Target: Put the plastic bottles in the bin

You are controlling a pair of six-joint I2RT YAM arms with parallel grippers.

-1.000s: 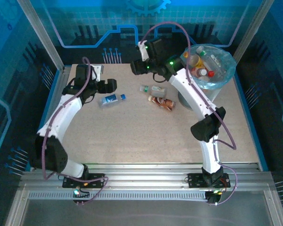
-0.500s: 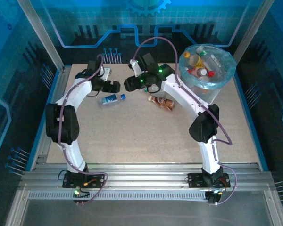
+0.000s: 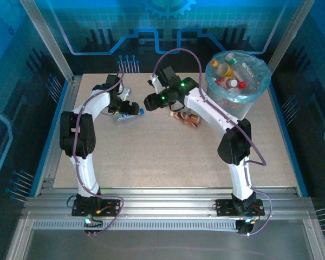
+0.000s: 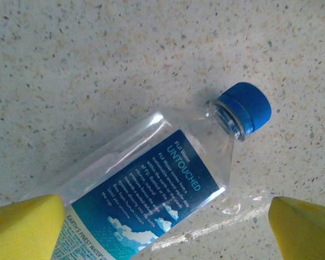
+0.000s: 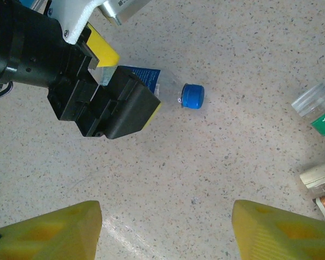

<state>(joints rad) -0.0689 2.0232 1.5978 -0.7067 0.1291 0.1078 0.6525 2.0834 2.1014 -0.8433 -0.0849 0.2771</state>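
A clear plastic bottle (image 4: pixel 151 187) with a blue label and blue cap (image 4: pixel 244 106) lies on its side on the speckled table. My left gripper (image 4: pixel 162 233) is open, one yellow finger (image 4: pixel 21 227) on each side of the bottle's body. From above, the left gripper (image 3: pixel 127 110) sits over this bottle (image 3: pixel 131 114). My right gripper (image 3: pixel 150 103) hovers open just to its right, with bare table between its fingertips (image 5: pixel 43 233). A brown bottle (image 3: pixel 187 117) lies to the right of it. The grey bin (image 3: pixel 238 76) with a blue liner holds several bottles.
In the right wrist view, a clear bottle with a green label (image 5: pixel 319 108) and a white-capped brown bottle (image 5: pixel 320 181) lie at the right edge. The left gripper's black body (image 5: pixel 97 92) is close ahead of my right gripper. Aluminium frame rails border the table.
The left gripper has moved right and down onto the blue-label bottle. The right gripper has swung left and lower, away from the bin toward the left gripper.
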